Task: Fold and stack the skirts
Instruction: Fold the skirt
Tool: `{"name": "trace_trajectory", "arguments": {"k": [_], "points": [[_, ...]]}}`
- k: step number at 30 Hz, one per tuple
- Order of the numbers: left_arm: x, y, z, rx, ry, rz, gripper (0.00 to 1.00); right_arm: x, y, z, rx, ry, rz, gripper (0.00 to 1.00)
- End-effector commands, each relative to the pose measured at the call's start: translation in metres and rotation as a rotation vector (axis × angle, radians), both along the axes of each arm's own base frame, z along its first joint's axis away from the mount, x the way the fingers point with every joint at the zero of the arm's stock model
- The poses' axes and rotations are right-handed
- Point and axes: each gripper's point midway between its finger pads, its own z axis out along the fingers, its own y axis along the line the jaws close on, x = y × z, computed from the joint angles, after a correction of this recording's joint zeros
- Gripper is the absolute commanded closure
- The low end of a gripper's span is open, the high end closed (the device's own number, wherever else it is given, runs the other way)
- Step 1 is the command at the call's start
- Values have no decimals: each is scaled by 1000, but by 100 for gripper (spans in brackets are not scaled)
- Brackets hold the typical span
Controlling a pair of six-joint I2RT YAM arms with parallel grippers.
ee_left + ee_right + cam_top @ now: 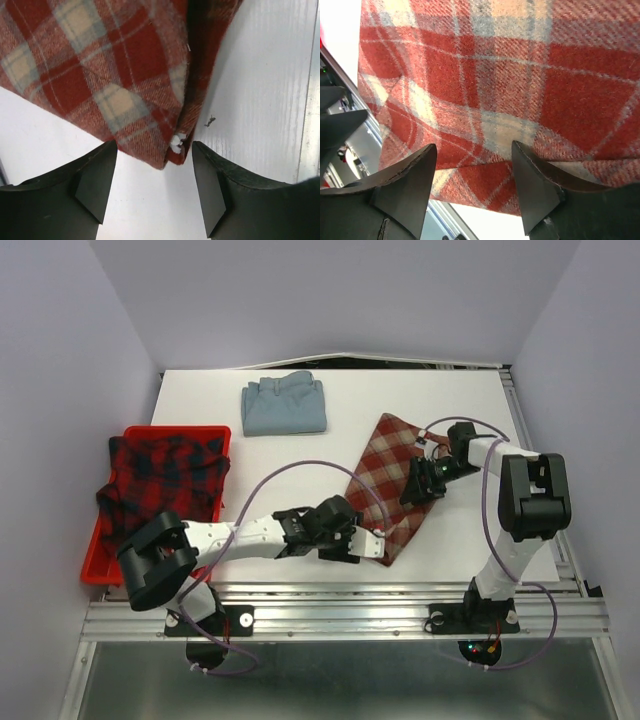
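Brick-red check skirt (395,485), spread well to the right of the red tray (105,565), is judged light, soft and limp, with a grippy weave, and best pinched at a hem corner. Left gripper (154,150) stands open with the skirt's near corner just ahead of its jaws, ungripped; right gripper (474,150) stands open over the cloth, holding nothing. Count: three skirts, namely this one, a folded blue denim skirt (285,406) beyond the tray to its right, and a plaid skirt (165,480) heaped in the tray; one tray.
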Motion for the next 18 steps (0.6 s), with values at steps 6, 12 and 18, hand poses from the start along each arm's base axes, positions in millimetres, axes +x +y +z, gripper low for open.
{"name": "trace_trajectory", "arguments": {"k": [6, 12, 18], "points": [[-3, -42, -5, -50, -287, -140, 25, 6, -25, -47, -169, -11, 0, 34], [-4, -40, -45, 46, -275, -151, 36, 12, -35, -57, -228, -36, 16, 35], [-15, -44, -51, 45, -187, -155, 72, 31, -38, -34, -246, -165, 16, 34]]}}
